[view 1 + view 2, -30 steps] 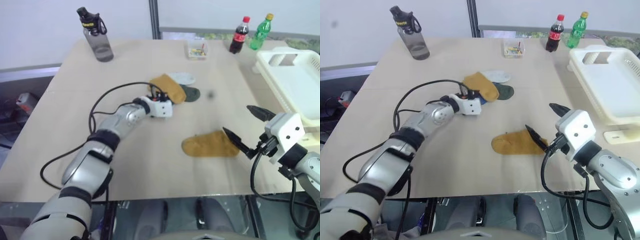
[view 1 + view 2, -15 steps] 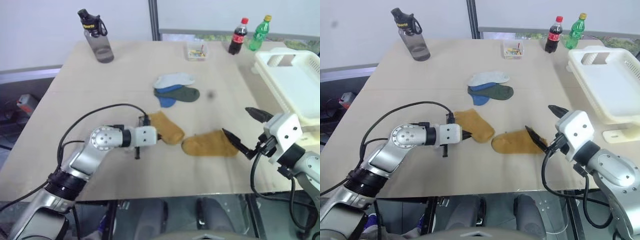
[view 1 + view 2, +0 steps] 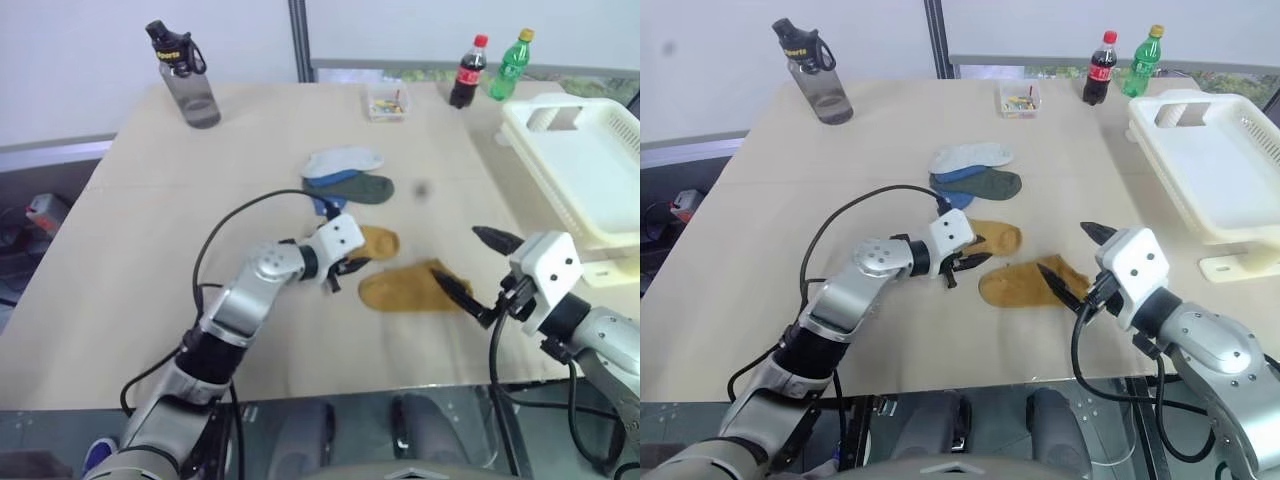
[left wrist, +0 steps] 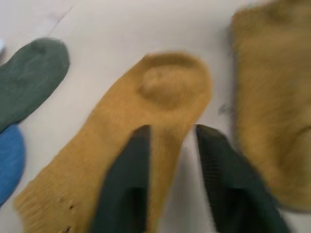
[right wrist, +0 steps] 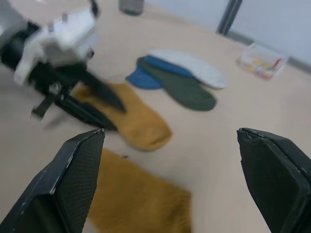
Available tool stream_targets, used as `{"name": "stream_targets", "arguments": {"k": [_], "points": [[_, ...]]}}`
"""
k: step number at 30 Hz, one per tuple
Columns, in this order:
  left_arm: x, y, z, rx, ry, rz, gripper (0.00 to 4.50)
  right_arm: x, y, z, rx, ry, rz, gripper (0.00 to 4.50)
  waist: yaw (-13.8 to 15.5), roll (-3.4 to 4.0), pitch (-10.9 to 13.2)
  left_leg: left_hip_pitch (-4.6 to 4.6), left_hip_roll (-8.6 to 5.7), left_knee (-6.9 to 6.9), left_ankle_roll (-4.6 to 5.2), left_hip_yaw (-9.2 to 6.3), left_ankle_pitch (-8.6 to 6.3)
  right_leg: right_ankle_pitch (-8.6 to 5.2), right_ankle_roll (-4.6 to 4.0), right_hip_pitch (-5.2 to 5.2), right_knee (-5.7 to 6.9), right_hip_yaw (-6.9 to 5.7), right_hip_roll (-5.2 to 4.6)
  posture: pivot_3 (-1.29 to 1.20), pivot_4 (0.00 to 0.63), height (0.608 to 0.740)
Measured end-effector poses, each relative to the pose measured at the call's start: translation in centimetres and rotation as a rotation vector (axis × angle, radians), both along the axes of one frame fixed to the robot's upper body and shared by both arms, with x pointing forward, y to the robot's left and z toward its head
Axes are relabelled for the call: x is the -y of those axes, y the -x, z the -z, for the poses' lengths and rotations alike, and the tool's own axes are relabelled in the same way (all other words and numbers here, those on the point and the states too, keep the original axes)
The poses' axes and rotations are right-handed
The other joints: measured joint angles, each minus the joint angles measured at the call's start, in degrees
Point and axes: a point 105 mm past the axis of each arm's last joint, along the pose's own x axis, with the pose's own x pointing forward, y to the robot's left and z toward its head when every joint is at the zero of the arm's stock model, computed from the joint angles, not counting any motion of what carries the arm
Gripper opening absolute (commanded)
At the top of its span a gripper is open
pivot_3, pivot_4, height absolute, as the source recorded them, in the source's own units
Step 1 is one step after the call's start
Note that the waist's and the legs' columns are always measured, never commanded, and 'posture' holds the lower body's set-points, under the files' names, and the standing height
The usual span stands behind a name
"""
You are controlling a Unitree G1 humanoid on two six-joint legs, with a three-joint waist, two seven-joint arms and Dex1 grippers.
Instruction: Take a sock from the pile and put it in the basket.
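Observation:
The pile (image 3: 345, 175) of pale, blue and dark green socks lies mid-table. Nearer me, a mustard sock (image 3: 380, 240) lies flat, with a second mustard sock (image 3: 405, 288) just beside it. My left gripper (image 3: 345, 270) hovers over the first sock's cuff end, fingers parted; in the left wrist view one finger (image 4: 129, 179) overlaps that sock (image 4: 155, 111), which rests on the table. My right gripper (image 3: 458, 254) stands open, empty, at the second sock's right end. The cream basket (image 3: 580, 165) sits at the right edge of the table.
A grey water bottle (image 3: 185, 85) stands at the far left. A small clear box (image 3: 385, 100), a cola bottle (image 3: 462, 72) and a green bottle (image 3: 505, 65) line the far edge. A black cable loops off my left arm over the table.
My left gripper pulled a mustard sock out of the pile toward me, laid it beside the other mustard sock, and parted its fingers. The right gripper barely moved.

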Motion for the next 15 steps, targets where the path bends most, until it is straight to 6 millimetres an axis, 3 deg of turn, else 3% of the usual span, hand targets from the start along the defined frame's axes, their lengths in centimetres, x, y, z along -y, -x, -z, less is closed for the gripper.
{"name": "stream_targets", "arguments": {"k": [5, 9, 12, 15], "points": [[-6.2, -1.2, -2.3, -0.202, 0.236, -0.205, 1.67, -0.8, -0.6, 0.4, 0.000, 0.007, -0.044, 4.50, 0.0, 0.01, 0.0, 0.10, 0.02, -0.03, 0.00, 0.00, 0.00, -0.01, 0.00, 0.03, 0.00, 0.02, 0.09, 0.00, 0.150, 0.740], [-8.9, -1.8, -0.6, -0.359, 0.355, -0.365, 1.67, -1.8, -0.6, -0.2, 0.038, -0.013, -0.118, 4.50, 0.3, -0.03, 0.0, 0.02, 0.00, -0.03, 0.00, -0.01, 0.00, 0.01, 0.02, 0.07, -0.15, 0.01, 0.01, 0.00, 0.150, 0.740], [-9.0, -1.9, 0.6, -0.409, 0.377, -0.405, 2.52, -1.7, -1.0, -0.2, 0.029, -0.005, -0.128, 4.50, 0.4, -0.04, 0.0, 0.02, -0.01, -0.04, 0.00, 0.01, 0.00, 0.01, 0.01, 0.06, -0.15, 0.01, -0.03, 0.00, 0.150, 0.740], [-9.1, -1.5, 2.1, -0.443, 0.370, -0.425, 3.73, -1.4, -0.9, -0.2, 0.022, 0.009, -0.145, 4.50, 0.3, -0.04, 0.0, 0.04, 0.01, -0.12, 0.00, -0.01, 0.00, 0.01, -0.01, 0.05, -0.14, 0.01, -0.02, 0.00, 0.150, 0.740]]}}
